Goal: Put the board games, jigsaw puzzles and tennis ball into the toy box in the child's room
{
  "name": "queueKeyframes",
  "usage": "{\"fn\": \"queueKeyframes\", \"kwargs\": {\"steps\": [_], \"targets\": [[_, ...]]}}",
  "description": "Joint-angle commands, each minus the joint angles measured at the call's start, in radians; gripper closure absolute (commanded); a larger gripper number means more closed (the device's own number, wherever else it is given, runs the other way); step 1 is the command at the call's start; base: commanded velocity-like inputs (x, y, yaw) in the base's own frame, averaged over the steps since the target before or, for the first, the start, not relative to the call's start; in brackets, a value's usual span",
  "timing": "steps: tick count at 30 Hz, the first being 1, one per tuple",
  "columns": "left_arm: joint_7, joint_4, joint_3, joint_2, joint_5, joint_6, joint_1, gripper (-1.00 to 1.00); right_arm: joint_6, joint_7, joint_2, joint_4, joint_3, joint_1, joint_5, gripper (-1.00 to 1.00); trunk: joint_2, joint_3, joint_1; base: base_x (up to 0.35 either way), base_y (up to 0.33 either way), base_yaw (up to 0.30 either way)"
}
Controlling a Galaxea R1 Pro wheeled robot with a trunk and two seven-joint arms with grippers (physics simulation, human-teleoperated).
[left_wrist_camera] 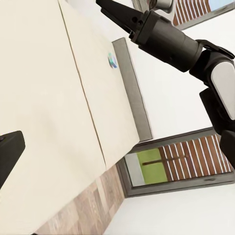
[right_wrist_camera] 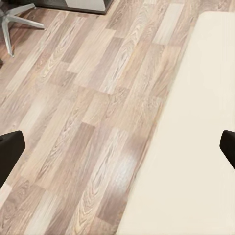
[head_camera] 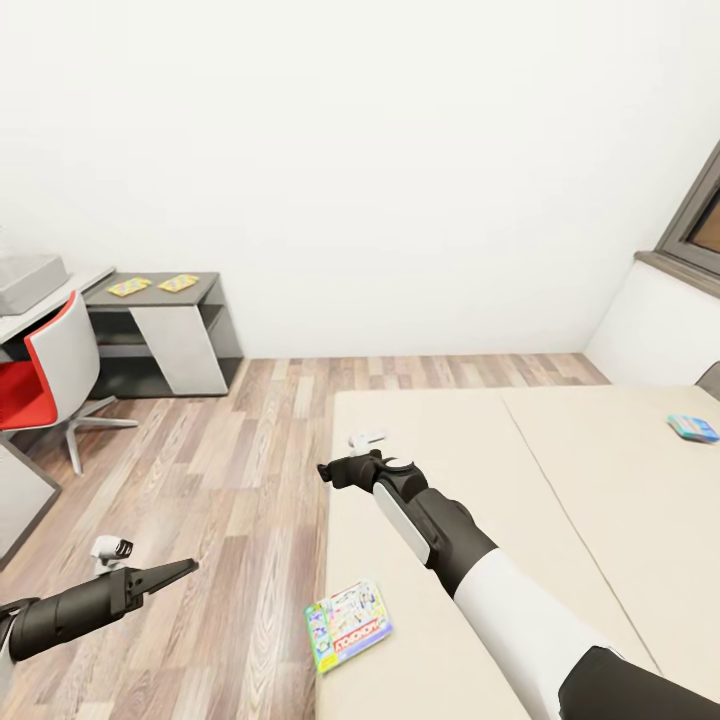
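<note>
The white-and-green board game (head_camera: 348, 626) lies flat on the bed (head_camera: 600, 520), at the lower centre of the head view, near the mattress's left edge. The smaller blue board game (head_camera: 693, 428) lies on the same bed at the right edge of the frame, well apart from the first. In the left wrist view the blue game (left_wrist_camera: 113, 60) appears small at the upper centre, just beside the grey headboard (left_wrist_camera: 132, 93).

Two jigsaw puzzles (head_camera: 129, 287) (head_camera: 178, 283) lie side by side on a dark grey cabinet (head_camera: 165, 335) at the upper left. Left of it stand the pale table (head_camera: 45, 305), the grey toy box (head_camera: 28, 280) on its top, and a red-and-white chair (head_camera: 50, 375).

The right gripper (head_camera: 326, 471) hovers over the bed's left edge at frame centre, touching nothing; in the right wrist view its fingertips (right_wrist_camera: 11, 152) sit at opposite frame edges, spread wide and empty. The left gripper (head_camera: 185, 570) hangs over the wood floor (head_camera: 230, 480) at lower left; whether it is spread or clenched cannot be told.
</note>
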Motion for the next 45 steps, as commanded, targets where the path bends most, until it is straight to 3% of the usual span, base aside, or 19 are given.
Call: {"fn": "queueKeyframes", "kwargs": {"steps": [1,12,45], "targets": [[-0.005,0.000,0.000,0.000,-0.001,0.011,-0.001,-1.00,0.004,-0.007,0.000,-0.001,0.002,-0.001,-0.009,-1.00,-0.002,0.000,0.001,0.000,0.000,0.062],[-0.003,0.000,0.000,-0.001,-0.001,0.011,-0.001,-1.00,0.003,-0.007,0.000,-0.001,0.002,-0.001,-0.009,-1.00,-0.002,0.016,0.001,0.000,0.000,0.043],[-0.002,0.000,-0.001,-0.001,-0.001,0.011,-0.001,-1.00,0.002,-0.006,0.000,-0.002,0.002,-0.001,-0.011,-1.00,-0.002,0.037,0.001,0.000,0.000,-0.032]]}}
